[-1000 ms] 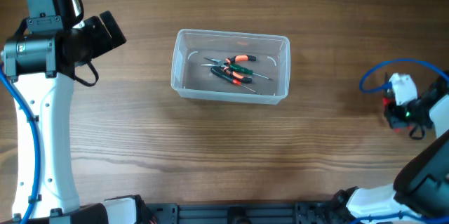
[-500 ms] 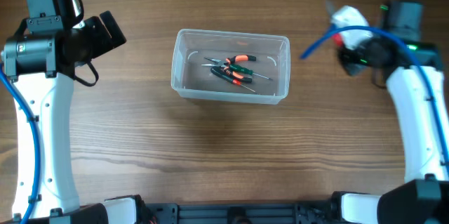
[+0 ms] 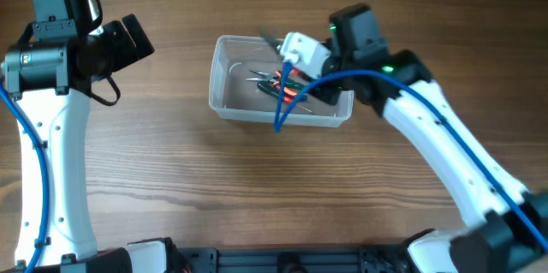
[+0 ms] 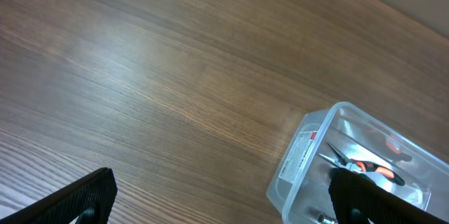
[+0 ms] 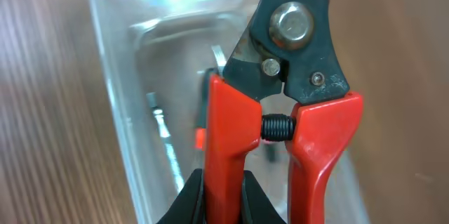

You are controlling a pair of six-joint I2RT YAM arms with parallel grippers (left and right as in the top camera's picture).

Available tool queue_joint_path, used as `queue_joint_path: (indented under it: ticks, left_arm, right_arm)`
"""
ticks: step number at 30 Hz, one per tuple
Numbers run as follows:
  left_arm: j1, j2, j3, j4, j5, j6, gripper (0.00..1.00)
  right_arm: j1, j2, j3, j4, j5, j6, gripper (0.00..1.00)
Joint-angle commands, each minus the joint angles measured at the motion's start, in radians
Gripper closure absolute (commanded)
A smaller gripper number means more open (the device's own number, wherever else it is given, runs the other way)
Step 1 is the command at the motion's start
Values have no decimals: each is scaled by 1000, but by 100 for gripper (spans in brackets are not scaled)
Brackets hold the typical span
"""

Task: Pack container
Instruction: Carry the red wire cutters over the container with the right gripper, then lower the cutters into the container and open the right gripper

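**Poised over the container with cutters**

Gripping the cutters [image 5: 295,55] by one red handle in the clamped right pincer [image 5: 223,199], above the container [image 3: 221,85] toward the desk's [image 3: 257,187] far edge, probably to drop them beside the hand tools [image 3: 265,87]. Parked at the left edge, left pincer [image 4: 221,199] apart, out of the way.

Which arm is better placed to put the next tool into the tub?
Right. The right gripper holds red-handled pliers above the tub, while the left gripper is open, empty and off to the tub's side.
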Motion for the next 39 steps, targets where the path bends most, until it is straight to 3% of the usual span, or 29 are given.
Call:
queue_joint_path:
  ticks: [1,7,16,17,20,21,27,33,35,39]
  left_arm:
    - [5,5,2,-6,1,-9,0]
    - [5,5,2,-6,1,-9,0]
    - [5,5,2,-6,1,-9,0]
    - [5,5,2,-6,1,-9,0]
    - [5,5,2,-6,1,-9,0]
    - [5,5,2,-6,1,-9,0]
    - [5,5,2,-6,1,-4,0]
    - [5,5,2,3,1,-1,0]
    - [3,5,2,18,1,29,0]
    - [-19,5,2,56,3,161,0]
  right_arm:
    - [5,133,24,-5,-84,-78,96]
    - [5,309,24,-4,-83,-135,96]
    - [5,408,24,-3,-82,-156,96]
    - [5,407,24,-1,-82,-156,91]
    - [5,393,40,-10,-82,-134,48]
    - [5,385,50,-10,-82,-113,44]
    - [2,294,174,-19,-35,59,36]
    - [2,143,287,-56,55,351,16]
    - [-3,84,292,-58,121,440,0]
    - [-50,-17,292,-69,291,637,0]
